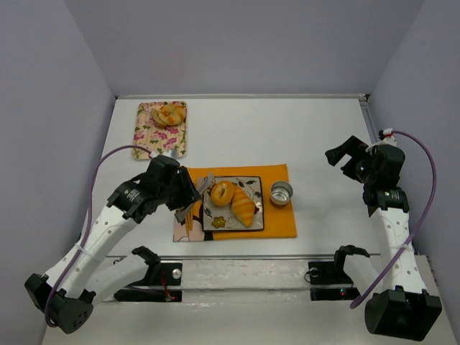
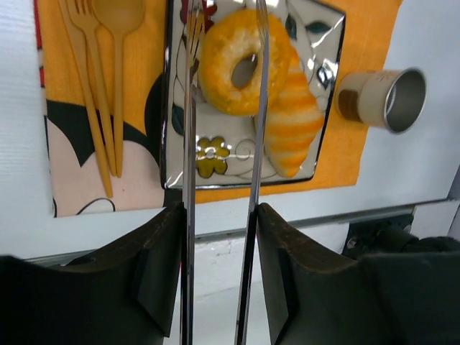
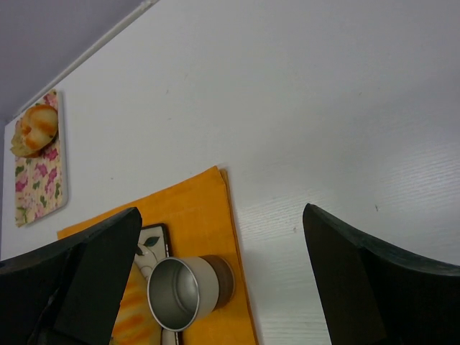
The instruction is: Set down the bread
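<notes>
Two breads on one plate (image 1: 253, 188): ring bun (image 2: 215, 68), striped roll (image 2: 295, 122). Left gripper (image 2: 221, 215) pinches one pair of tongs (image 2: 188, 144); right gripper (image 3: 221, 215) spread wide, empty.

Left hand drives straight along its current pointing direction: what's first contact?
Probably the ring-shaped bread on the plate: the tongs in the left hand straddle it. Height above it is unclear.

The top external view is fairly bright, both wrist views are dim, and the shadows on the table (image 1: 316, 136) are faint and soft. White glare sits on the glossy plate (image 2: 316, 50) and the steel tongs (image 2: 189, 180). The near fingers (image 2: 154, 280) look dark and slightly blurred.
</notes>
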Motion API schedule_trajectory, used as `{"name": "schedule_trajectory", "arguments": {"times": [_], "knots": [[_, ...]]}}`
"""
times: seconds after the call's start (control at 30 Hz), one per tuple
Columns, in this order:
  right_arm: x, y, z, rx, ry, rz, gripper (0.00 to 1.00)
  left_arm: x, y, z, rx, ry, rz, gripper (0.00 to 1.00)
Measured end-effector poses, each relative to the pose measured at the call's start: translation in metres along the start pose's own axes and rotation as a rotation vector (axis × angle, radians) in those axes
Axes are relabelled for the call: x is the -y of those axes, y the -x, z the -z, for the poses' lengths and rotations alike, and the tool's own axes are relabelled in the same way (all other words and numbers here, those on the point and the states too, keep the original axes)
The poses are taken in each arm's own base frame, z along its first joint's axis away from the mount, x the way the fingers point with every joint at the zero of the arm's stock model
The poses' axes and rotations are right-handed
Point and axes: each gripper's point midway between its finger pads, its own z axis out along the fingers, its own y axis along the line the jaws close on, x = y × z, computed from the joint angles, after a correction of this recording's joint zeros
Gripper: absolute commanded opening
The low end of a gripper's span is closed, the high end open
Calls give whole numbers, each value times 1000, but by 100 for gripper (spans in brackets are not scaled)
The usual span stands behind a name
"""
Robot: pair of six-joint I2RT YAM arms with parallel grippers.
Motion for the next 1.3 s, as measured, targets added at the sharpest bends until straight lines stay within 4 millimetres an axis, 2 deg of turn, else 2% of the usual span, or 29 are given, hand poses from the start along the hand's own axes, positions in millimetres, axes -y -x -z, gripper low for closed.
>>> {"name": "schedule_trajectory", "arguments": {"times": [0.23,0.37,0.5,0.6,0.63,0.7,0.77,0.83,0.9,0.97,1.1,1.17,1.3], "knots": [[0,0,0,0,0,0,100,5,54,19,216,78,45,48],[0,0,0,0,0,0,100,-9,84,23,357,202,131,49],[0,0,0,0,0,0,100,-36,105,20,455,331,205,48],[0,0,0,0,0,0,100,-69,127,9,510,416,293,44],[0,0,0,0,-1,0,100,-87,133,5,522,448,333,44],[0,0,0,0,0,0,100,-115,136,-4,535,499,388,44],[0,0,0,0,-1,0,100,-148,129,-12,529,569,450,44],[0,0,0,0,0,0,100,-174,119,-18,522,621,497,43],[0,0,0,0,-1,0,100,-190,115,-21,515,657,528,42],[0,0,0,0,-1,0,100,-201,116,-25,514,675,560,41],[0,0,0,1,0,0,100,-222,121,-53,470,711,605,44],[0,0,0,2,-1,1,100,-228,118,-68,430,727,607,58],[1,1,0,5,-7,1,100,-235,109,-87,365,743,604,65]]}}
